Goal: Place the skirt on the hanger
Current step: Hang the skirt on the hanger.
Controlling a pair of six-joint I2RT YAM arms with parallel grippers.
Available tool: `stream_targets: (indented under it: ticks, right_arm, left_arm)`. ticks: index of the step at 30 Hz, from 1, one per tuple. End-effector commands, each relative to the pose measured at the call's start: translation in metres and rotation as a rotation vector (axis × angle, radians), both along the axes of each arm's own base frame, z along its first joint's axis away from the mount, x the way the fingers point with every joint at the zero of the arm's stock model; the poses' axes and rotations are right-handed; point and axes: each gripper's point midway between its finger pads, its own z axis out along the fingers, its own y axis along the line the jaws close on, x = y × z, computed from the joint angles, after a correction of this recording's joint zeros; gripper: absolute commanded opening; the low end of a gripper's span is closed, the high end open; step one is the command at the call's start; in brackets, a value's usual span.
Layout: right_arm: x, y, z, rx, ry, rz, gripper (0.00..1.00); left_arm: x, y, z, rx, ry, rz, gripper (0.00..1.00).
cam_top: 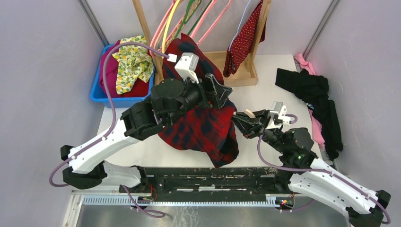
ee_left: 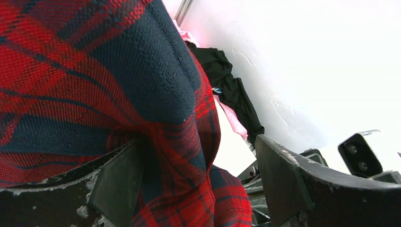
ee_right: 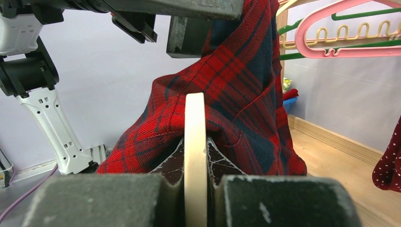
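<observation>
Dark-red cloth with tiny white dots is seen draped on the thin lilac hanger (cam_top: 241, 19), which is hung from the wooden rack (cam_top: 222, 59) at the far edge of the tabletop (cam_top: 269, 66). Pink hangers (cam_top: 163, 23) are hung on the same rack, to its left. In front of the rack, the skirt, a red-and-black plaid garment (cam_top: 203, 132), is held up off the tabletop. The left pincer (cam_top: 220, 92) is spread wide, released, with plaid cloth draped between its jaws. The right pincer (cam_top: 243, 120) is clenched on a pale wooden hanger (ee_right: 195, 142) whose end is tucked into the plaid garment. Black clothing (cam_top: 312, 90) is heaped at the right, and a blue bin (cam_top: 101, 94) of cloth is set at the left.
</observation>
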Motion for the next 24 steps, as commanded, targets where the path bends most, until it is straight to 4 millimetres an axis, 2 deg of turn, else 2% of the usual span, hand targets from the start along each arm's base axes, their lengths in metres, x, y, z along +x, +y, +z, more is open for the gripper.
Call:
stream_targets:
  ticks: [1,3,5,11,14,17,24]
  right_arm:
    - [-0.035,-0.031,0.097,0.253,-0.209,0.047,0.02]
    - [-0.036,-0.031,0.098,0.257,-0.214,0.053,0.02]
    - [-0.037,-0.029,0.101,0.265,-0.215,0.063,0.02]
    - [-0.036,-0.023,0.104,0.270,-0.213,0.083,0.02]
    - [-0.035,-0.022,0.105,0.266,-0.212,0.080,0.02]
    - [-0.033,-0.021,0.104,0.262,-0.205,0.078,0.02]
    - [-0.019,-0.004,0.088,0.197,-0.138,0.076,0.02]
  left_arm:
    - [0.006,0.000,0.015,-0.022,-0.046,0.028,0.90]
    - [0.006,0.000,0.012,-0.025,-0.044,0.030,0.88]
    - [0.006,-0.002,0.011,-0.034,-0.039,0.028,0.80]
    - [0.002,-0.016,0.006,-0.037,-0.016,-0.021,0.37]
    - [-0.001,-0.020,0.003,-0.033,-0.007,-0.042,0.26]
    - [-0.003,-0.021,0.004,-0.032,-0.007,-0.058,0.04]
    - [-0.012,-0.025,0.011,-0.029,-0.038,-0.120,0.03]
